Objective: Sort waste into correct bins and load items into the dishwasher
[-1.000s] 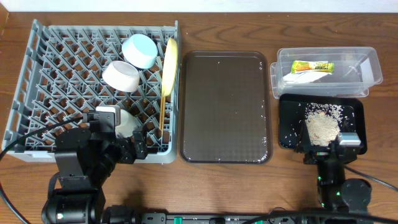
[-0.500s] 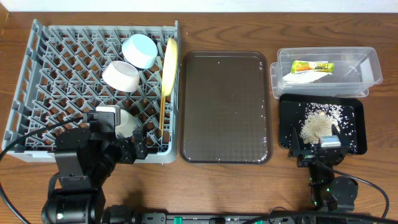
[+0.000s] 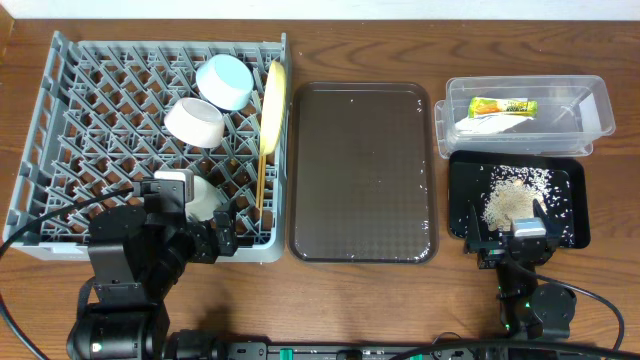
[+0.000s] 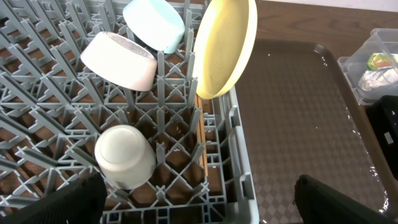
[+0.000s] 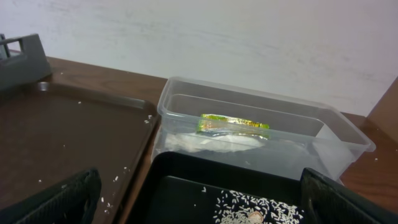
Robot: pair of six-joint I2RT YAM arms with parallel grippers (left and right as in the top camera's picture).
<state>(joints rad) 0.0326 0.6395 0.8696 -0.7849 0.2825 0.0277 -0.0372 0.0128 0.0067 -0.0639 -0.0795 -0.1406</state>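
Note:
The grey dish rack [image 3: 60,140] [image 4: 239,155] holds the light blue bowl [image 3: 223,80] [image 4: 155,25], the white bowl [image 3: 194,120] [image 4: 118,60], the upright yellow plate [image 3: 272,105] [image 4: 225,46], the small white cup [image 3: 205,197] [image 4: 124,155] and the chopsticks [image 3: 261,185] [image 4: 200,146]. The clear tub [image 3: 590,105] [image 5: 336,140] holds the green-and-yellow wrapper [image 3: 503,106] [image 5: 235,123] and white paper strip [image 3: 487,125] [image 5: 214,143]. The black tray [image 3: 462,190] [image 5: 180,186] holds rice scraps [image 3: 515,197] [image 5: 261,211]. My left gripper [image 3: 218,238] [image 4: 199,202] is open and empty over the rack's front edge. My right gripper [image 3: 508,238] [image 5: 205,199] is open and empty over the black tray's near edge.
The dark brown serving tray [image 3: 362,170] [image 4: 298,112] [image 5: 56,137] lies between rack and bins, with a few stray rice grains on it. A pale wall stands behind the table in the right wrist view.
My right gripper moved down at the black tray's front edge and then stopped. The left arm and the objects have not moved.

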